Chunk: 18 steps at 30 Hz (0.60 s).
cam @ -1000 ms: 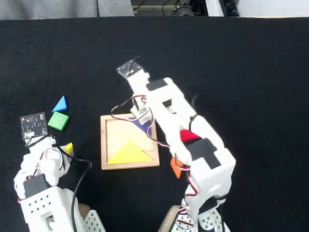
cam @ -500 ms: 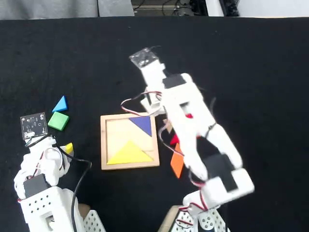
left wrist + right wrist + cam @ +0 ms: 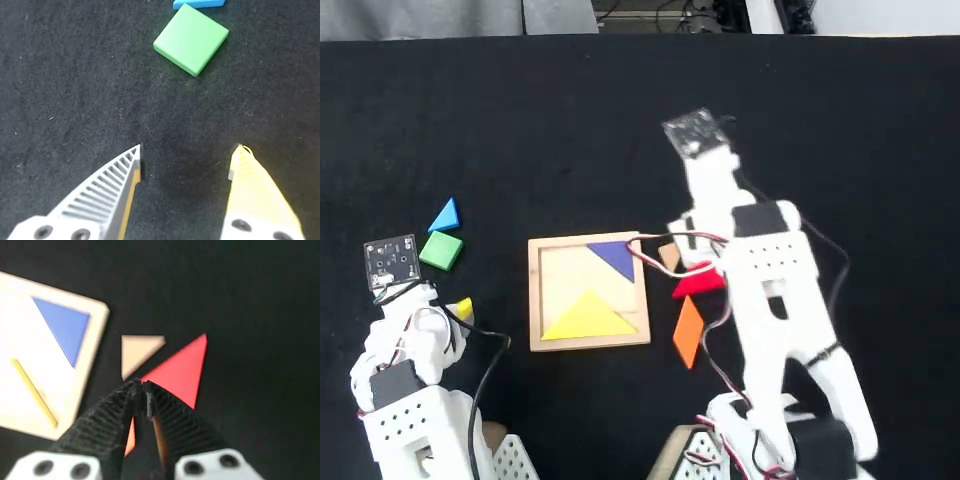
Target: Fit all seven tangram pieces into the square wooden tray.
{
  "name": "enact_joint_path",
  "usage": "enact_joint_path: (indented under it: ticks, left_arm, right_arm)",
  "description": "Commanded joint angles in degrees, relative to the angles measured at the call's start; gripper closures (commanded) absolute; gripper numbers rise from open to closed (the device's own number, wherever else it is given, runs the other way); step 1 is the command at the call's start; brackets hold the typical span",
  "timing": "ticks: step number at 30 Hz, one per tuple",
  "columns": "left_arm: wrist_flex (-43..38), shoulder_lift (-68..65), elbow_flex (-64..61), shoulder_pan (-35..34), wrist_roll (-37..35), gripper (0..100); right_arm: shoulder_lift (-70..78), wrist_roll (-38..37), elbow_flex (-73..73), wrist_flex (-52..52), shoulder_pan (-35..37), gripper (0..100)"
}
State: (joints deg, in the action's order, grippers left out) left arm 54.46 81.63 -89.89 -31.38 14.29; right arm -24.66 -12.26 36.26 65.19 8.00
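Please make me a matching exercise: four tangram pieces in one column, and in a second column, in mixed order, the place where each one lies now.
Pieces:
1. green square
2. yellow triangle
3. red triangle
4. dark blue triangle

Places:
a. inside the tray, along the edge nearest the arms' bases
b. inside the tray, at a far corner
c. on the table, beside the light blue triangle
d. outside the tray, between the tan triangle and the orange piece

Pairs: 1-c, 2-a, 3-d, 4-b.
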Motion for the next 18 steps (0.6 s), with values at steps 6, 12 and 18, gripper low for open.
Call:
enact_joint_path:
  ticks: [6, 12, 18]
  left_arm:
    - [-1.0, 0.4, 0.4, 0.0, -0.1, 72]
    - [-1.0, 0.4, 0.4, 0.0, -0.1, 72]
    - [-1.0, 0.4, 0.4, 0.0, -0.1, 72]
  right_arm:
    - [-2.6, 16.4, 3.7, 4.6, -3.8, 88.0]
    - [3.9, 32.6, 3.5, 4.6, -3.7, 68.4]
    - [13.8, 41.9, 0.4, -0.1, -4.0, 65.2]
